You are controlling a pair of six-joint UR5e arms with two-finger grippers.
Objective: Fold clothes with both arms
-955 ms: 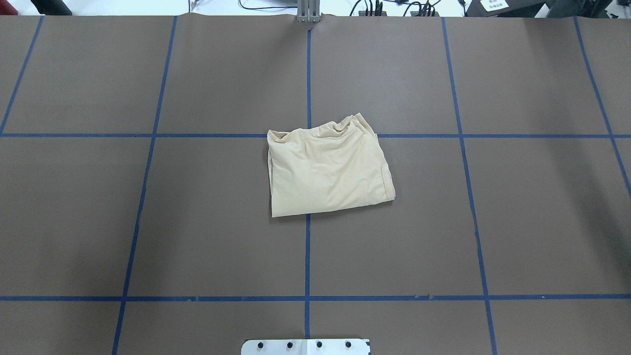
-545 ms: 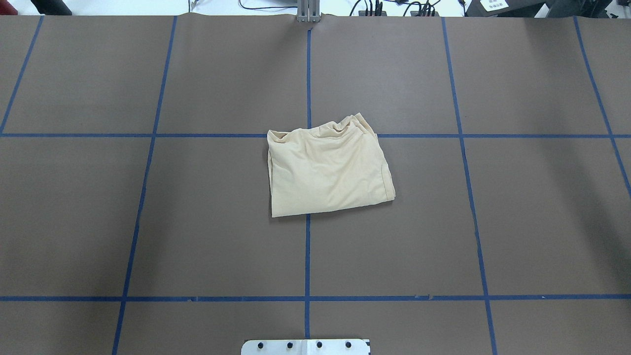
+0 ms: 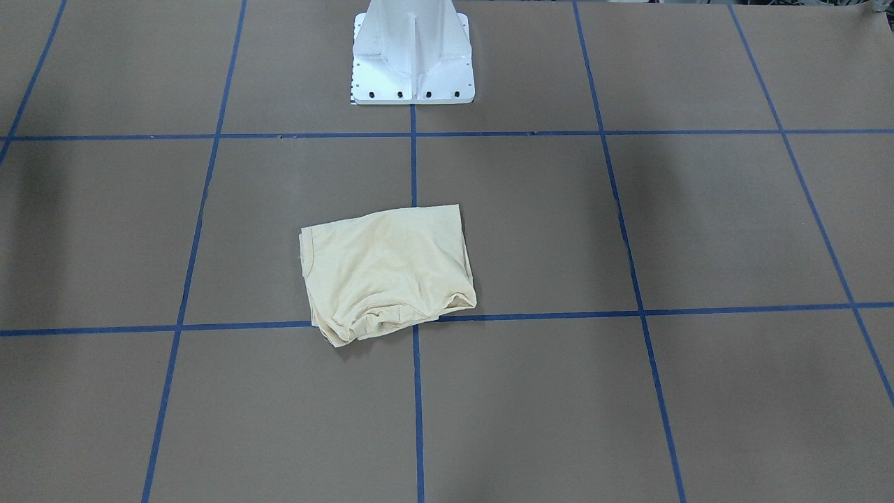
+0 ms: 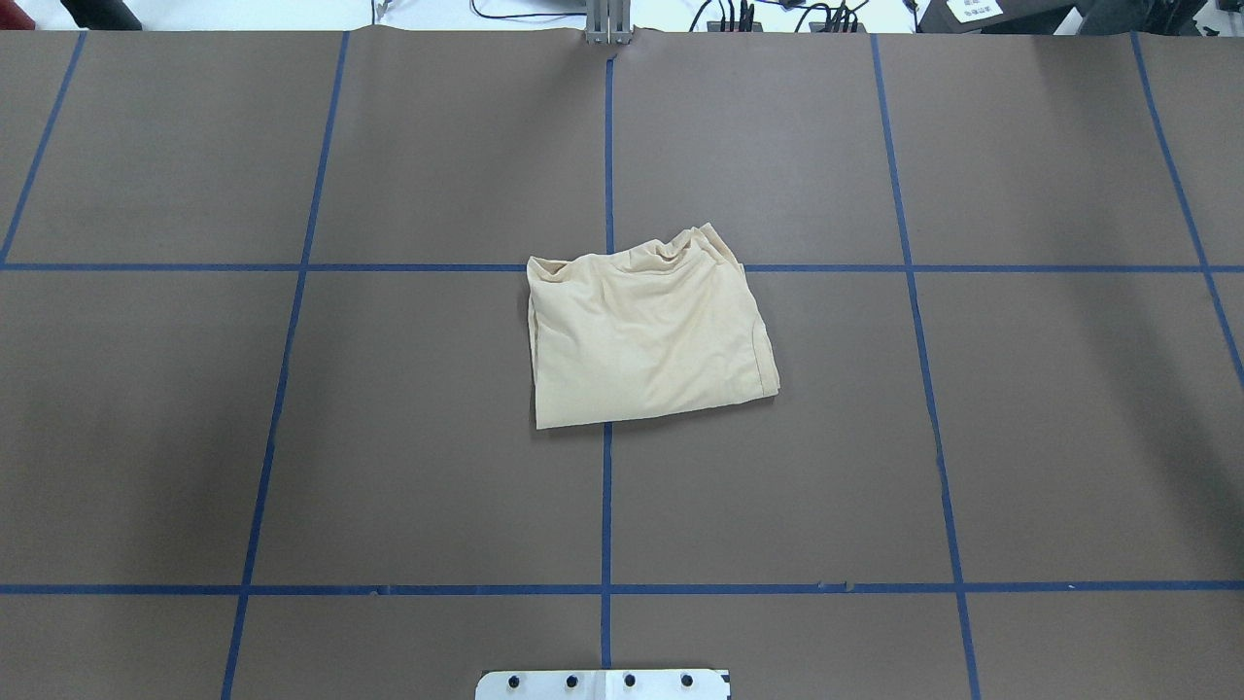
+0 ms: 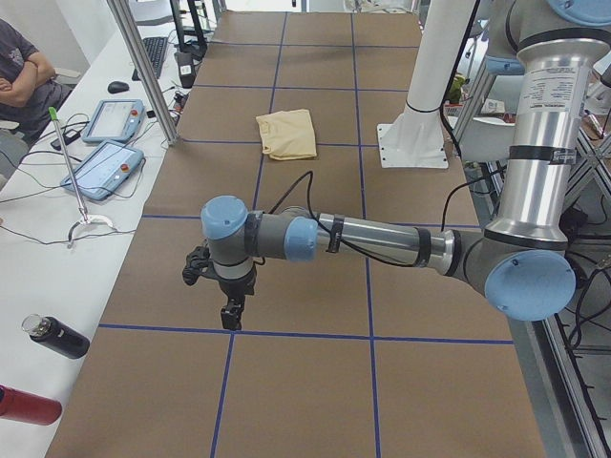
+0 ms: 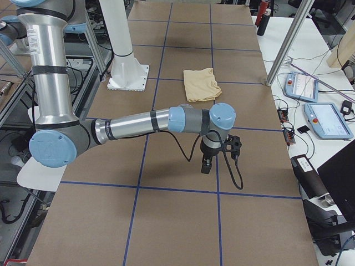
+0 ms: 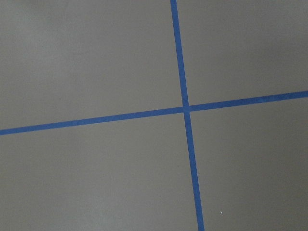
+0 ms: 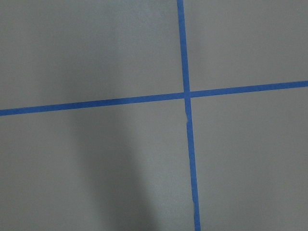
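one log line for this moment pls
cream T-shirt folded at table centre | left gripper over table, away from shirt, open | right gripper likewise | contact none

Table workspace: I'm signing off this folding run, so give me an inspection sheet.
Surface: brown table cover with blue tape grid.
Job's things: T-shirt folded into a rough rectangle at centre, far edge bunched.
Clutter: nothing seen.
Grippers: left gripper and right gripper hover over the table ends, away from the T-shirt; jaws open.
Cables: black cable loops off the left arm.
Surroundings: white pedestal; pendants and a seated person alongside.
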